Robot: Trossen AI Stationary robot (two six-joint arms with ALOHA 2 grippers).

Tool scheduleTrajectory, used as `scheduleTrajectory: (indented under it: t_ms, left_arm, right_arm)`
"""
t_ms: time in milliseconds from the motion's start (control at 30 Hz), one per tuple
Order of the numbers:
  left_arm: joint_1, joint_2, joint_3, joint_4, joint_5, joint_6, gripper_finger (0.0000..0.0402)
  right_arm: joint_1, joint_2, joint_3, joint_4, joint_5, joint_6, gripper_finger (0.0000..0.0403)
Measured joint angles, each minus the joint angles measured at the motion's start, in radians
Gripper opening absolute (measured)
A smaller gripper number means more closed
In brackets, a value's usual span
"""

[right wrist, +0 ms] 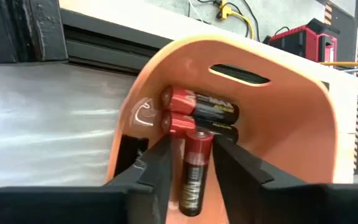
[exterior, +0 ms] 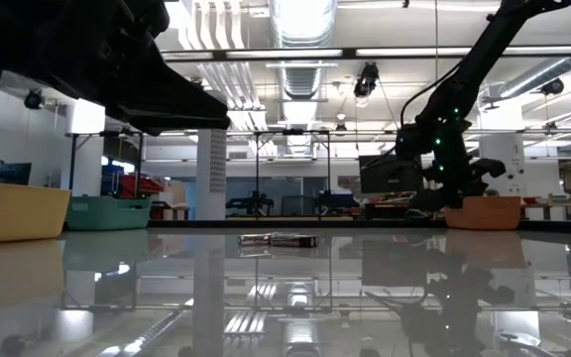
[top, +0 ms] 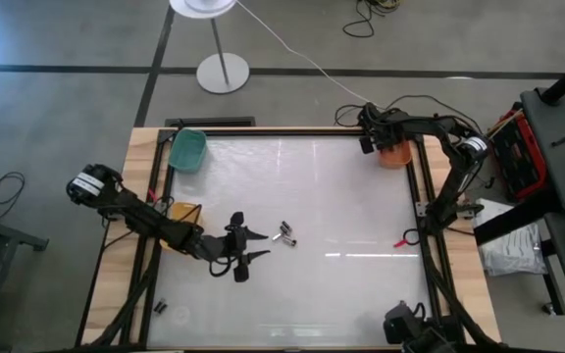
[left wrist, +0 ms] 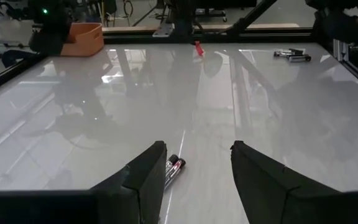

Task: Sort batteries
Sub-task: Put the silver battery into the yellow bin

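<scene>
**Bins and batteries, view by view**

High view: green bin (top: 188, 149) and yellow bin (top: 184, 213) along the left edge, orange bin (top: 394, 154) at the far right corner under the right gripper (top: 379, 143). Loose batteries (top: 283, 233) mid-table, just beyond the left gripper (top: 250, 245), fingers spread wide and empty.

Low view: same batteries lying flat on the table.

Right wrist view: fingers letting go of a red battery (right wrist: 194, 169) above two red-and-black cells (right wrist: 199, 114) inside the orange bin.

High view straight down; low view level across table (top: 341, 226); wrist views close; orange bin (top: 394, 154) shared.
</scene>
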Motion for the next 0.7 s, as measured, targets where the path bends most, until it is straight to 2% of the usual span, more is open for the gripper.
scheduleTrajectory:
  t_ms: [300,433,567,700]
  left_arm:
    - [0.000,0.000,0.001,-0.001,0.000,0.000,0.0162]
    - [-0.001,0.000,0.004,0.000,0.000,0.011,0.0162]
    - [-0.001,0.000,0.003,-0.012,0.000,0.021,0.0162]
    - [-0.001,0.012,-0.003,-0.012,0.001,0.021,0.0162]
  right_arm:
    - [0.028,-0.104,0.000,-0.031,0.004,-0.006,0.0160]
    - [0.084,-0.175,-0.002,-0.053,0.005,0.005,0.0173]
    - [0.239,-0.274,-0.037,-0.036,0.008,0.005,0.0183]
    - [0.462,-0.386,-0.115,0.108,0.009,-0.003,0.0189]
